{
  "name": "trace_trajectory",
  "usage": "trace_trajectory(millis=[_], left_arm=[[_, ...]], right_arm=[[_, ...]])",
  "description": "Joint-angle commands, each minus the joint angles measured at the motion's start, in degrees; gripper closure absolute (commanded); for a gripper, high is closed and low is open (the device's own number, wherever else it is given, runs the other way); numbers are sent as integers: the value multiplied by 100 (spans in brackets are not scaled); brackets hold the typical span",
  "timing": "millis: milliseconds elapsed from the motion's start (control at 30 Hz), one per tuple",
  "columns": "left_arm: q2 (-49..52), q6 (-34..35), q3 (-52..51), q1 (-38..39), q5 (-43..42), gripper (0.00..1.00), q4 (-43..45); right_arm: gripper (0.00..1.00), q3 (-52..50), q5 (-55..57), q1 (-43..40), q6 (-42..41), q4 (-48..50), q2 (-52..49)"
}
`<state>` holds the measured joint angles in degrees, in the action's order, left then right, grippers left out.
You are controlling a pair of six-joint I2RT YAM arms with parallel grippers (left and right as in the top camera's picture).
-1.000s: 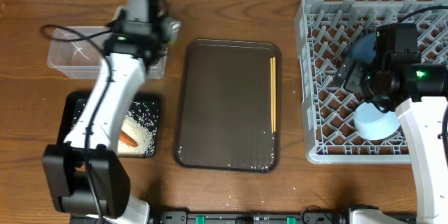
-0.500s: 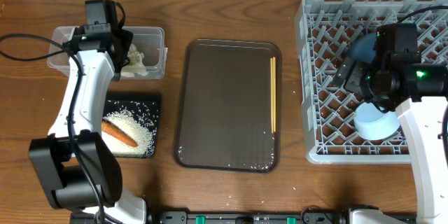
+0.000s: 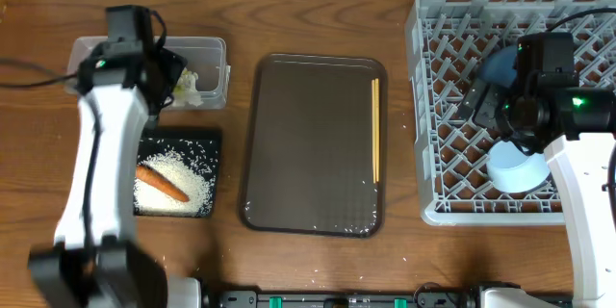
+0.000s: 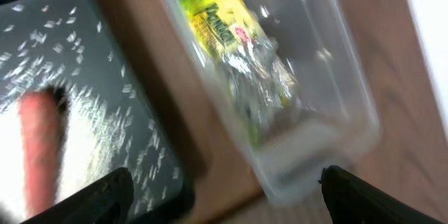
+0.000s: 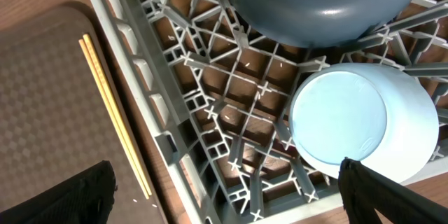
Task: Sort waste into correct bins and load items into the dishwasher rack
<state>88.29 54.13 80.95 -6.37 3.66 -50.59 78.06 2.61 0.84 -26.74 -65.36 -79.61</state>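
A: Overhead first. Where's the left hand (image 3: 162, 69)?
B: Over the middle of the clear tub (image 3: 207, 53), near the black tray (image 3: 214, 144). In that tray the carrot (image 3: 162, 184) lies against the rice (image 3: 191, 178).
A: And the right hand (image 3: 486, 111)?
B: Over the rack (image 3: 452, 188), between the dark blue bowl (image 3: 496, 63) and the small light blue bowl (image 3: 515, 171). Both bowls sit in the rack. The chopsticks (image 3: 375, 130) lie along the right edge of the brown tray (image 3: 308, 144), mid-surface (image 3: 29, 154).
A: Left wrist view?
B: Blurry. The yellow-green wrapper (image 4: 231, 42) lies crinkled inside the clear tub. The fingers (image 4: 105, 194) are spread wide with nothing between them, so released. Carrot and rice show at left in the black tray, just beside the tub.
A: Right wrist view?
B: Fingers (image 5: 77, 196) wide apart, released, holding nothing. Dark blue bowl at top, small light blue bowl lower right, both in the rack. Chopsticks at left on the brown tray, outside the rack.
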Motion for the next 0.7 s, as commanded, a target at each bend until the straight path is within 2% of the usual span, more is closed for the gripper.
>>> trace_trajectory(millis=[0,200,400,500,633,667], left_arm=[[-885,-96,-4,-15,-713,12,-511],[-1915,-96,-7,-15,-640,12,-2221],[-2199,-96,-11,-15,-332,11,-3740],[-2197,-98,-11,-15,-129,11,-4199],[-2197,-96,-11,-15,-131,9,-4251],[-2197,-96,-11,-15,-131,0,-4251]], right_arm=[[1,90,81,-44,-63,-2,85],[1,90,81,-44,-63,-2,85],[1,90,81,-44,-61,-2,85],[1,90,83,-44,-63,-2,85],[1,90,81,-44,-63,-2,85],[1,90,81,-44,-63,-2,85]])
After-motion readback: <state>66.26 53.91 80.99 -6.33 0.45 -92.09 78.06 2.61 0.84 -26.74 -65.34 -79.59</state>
